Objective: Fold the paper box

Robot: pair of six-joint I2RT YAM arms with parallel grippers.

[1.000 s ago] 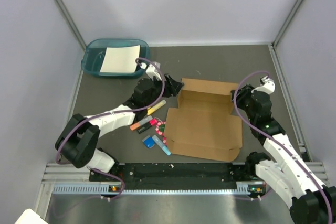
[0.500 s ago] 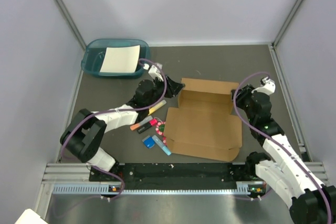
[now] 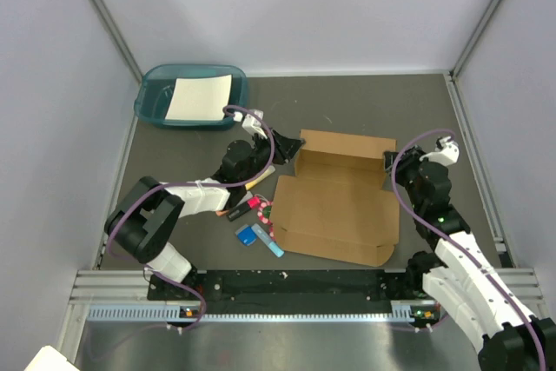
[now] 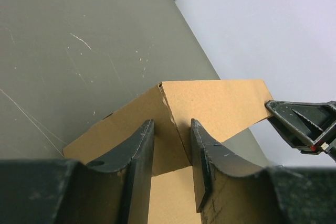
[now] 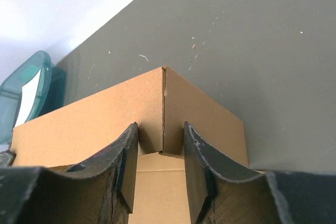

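paper box [image 3: 339,210]: open on the counter [image 3: 365,102], middle, rear wall raised, front panels flat | left gripper [image 4: 171,124]: pinching the rear wall's left corner | right gripper [image 5: 160,125]: pinching its right corner | small items [image 3: 252,215]: just left of the box | teal tray [image 3: 149,103]: far left

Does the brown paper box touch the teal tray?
No, the paper box lies apart from the teal tray, which sits farther left.
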